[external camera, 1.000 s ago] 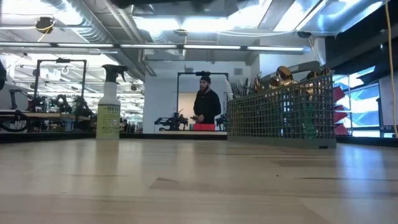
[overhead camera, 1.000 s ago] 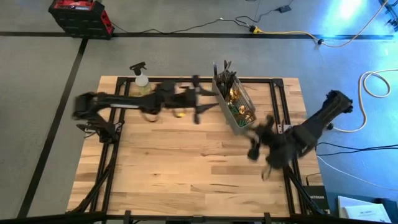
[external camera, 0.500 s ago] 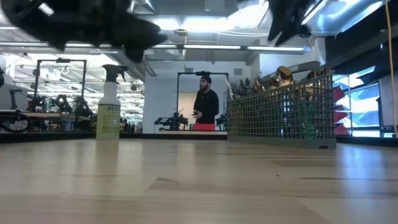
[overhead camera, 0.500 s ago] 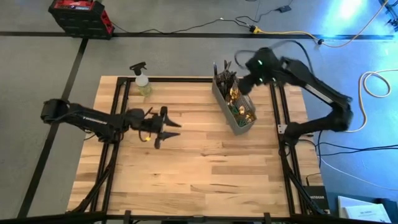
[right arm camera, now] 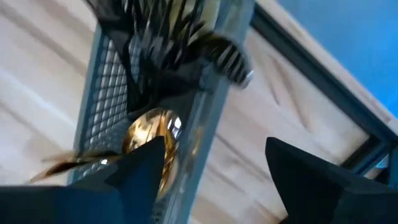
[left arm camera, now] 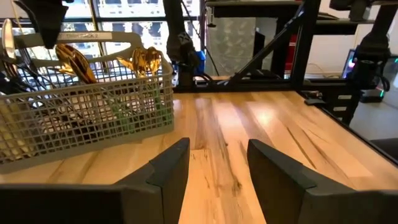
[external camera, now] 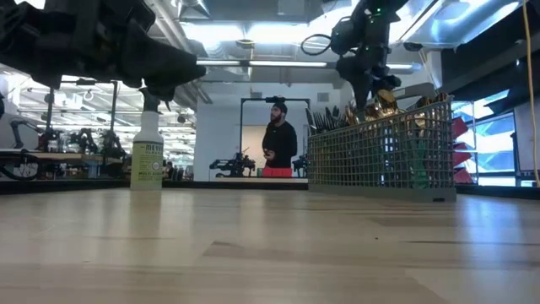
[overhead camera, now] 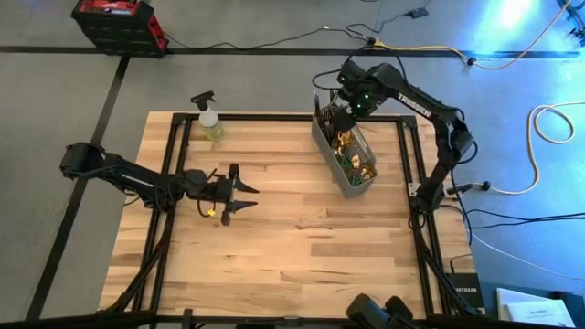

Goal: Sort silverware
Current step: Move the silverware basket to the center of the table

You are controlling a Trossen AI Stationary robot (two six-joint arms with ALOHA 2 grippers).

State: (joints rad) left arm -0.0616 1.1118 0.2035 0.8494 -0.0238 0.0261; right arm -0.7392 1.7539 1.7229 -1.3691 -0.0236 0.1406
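The right claw (overhead camera: 340, 111) hangs wide open and empty over the caddy (overhead camera: 345, 155); it should drop straight onto one dark fork (right arm camera: 155, 37). Left claw (overhead camera: 239, 191), half open, waits empty.

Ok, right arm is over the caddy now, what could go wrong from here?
The right gripper hovers open above the caddy, which is packed with silverware; coming down it may catch several tangled pieces at once. The caddy sits at an angle near the table edge, so a snagged lift might drag or tip it.
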